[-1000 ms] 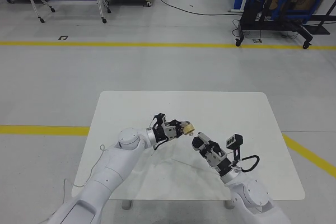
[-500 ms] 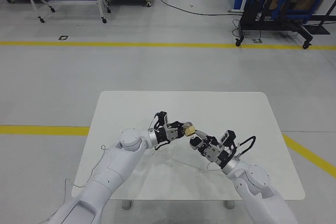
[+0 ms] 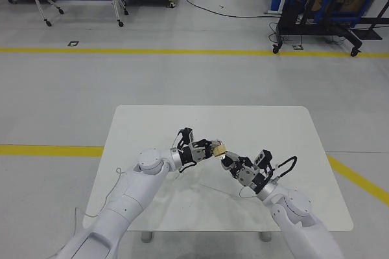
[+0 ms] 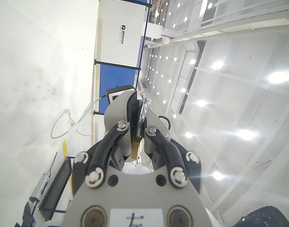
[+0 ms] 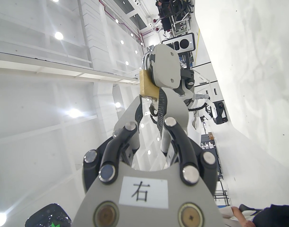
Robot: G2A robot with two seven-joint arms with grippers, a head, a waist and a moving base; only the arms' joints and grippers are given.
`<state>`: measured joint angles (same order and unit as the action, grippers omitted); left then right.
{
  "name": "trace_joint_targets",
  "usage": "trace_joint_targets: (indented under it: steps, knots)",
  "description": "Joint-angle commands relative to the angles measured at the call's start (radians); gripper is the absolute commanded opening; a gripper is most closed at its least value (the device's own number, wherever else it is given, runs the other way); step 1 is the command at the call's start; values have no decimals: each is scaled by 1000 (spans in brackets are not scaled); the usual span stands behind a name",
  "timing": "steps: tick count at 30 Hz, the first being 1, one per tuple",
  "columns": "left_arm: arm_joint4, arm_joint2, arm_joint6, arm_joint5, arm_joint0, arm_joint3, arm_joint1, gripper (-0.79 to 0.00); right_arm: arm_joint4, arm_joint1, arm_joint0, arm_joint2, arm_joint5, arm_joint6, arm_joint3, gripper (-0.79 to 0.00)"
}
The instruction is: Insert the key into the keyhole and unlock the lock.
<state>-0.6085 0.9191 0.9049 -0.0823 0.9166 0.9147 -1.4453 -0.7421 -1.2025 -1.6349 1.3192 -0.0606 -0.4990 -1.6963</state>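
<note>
Two grippers tip to tip, left gripper [image 4: 136, 129] clamped on lock [image 4: 135, 146], right gripper [image 5: 150, 103] closing on key [image 4: 143, 112].

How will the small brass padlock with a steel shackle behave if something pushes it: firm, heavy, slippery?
The small brass padlock looks like solid metal: probably rigid and heavy for its size. Its faces seem smooth and shiny, so, pinched by the left gripper, it may slip or pivot under a push.
</note>
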Motion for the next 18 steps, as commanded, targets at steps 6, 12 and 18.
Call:
trace_joint_targets:
  steps: [6, 12, 18]
  knots:
    - [3, 9, -2, -7, -1, -2, 0, -785, -13, -2, 7, -5, 6, -2, 12, -785]
    - [7, 13, -7, -18, 2, 0, -1, -785, -24, -2, -8, -1, 22, -17, 9, -717]
    - [21, 15, -7, -33, 3, 2, -1, -785, -29, -1, -17, 4, 25, -25, 5, -683]
